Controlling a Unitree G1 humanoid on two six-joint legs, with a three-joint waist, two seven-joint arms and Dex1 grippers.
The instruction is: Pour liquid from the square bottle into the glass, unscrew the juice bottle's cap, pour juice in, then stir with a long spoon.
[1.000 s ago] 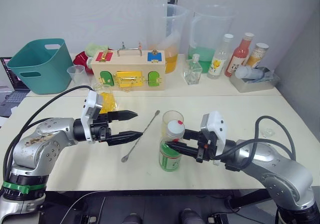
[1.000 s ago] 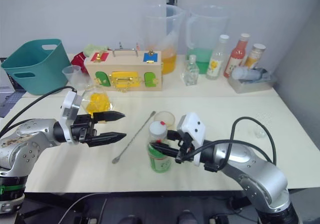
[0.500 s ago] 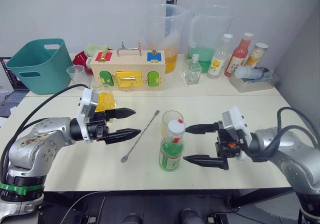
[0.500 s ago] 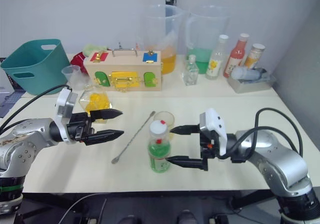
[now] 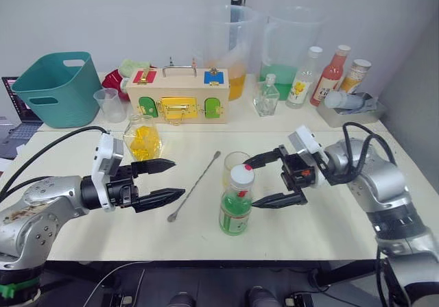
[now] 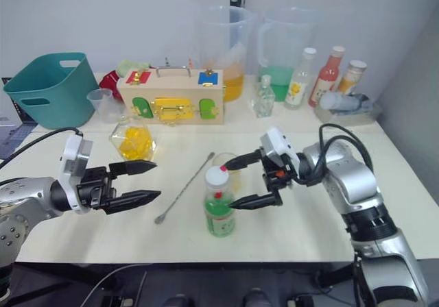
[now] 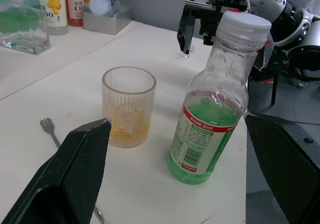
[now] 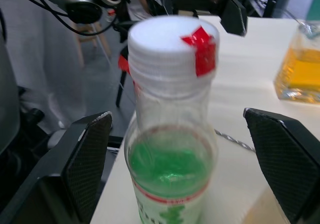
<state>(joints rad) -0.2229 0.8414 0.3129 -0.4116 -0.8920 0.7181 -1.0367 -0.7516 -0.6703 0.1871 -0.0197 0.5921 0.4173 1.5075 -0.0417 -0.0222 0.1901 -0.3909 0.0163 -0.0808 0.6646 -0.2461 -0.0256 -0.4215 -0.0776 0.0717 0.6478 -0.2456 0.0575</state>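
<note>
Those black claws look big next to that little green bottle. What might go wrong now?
The clear round juice bottle with the green label stands free, with neither gripper on it, so the open right gripper closing on its white screw cap might tip it. The ribbed clear glass tumbler stands close beside it and could get knocked. The thin silver long spoon lies nearby, where the open left gripper might brush it.

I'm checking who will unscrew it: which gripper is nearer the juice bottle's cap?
The right. The right gripper is open just beside the cap, level with it. The left gripper is open well off on the bottle's other side, past the long spoon.
</note>
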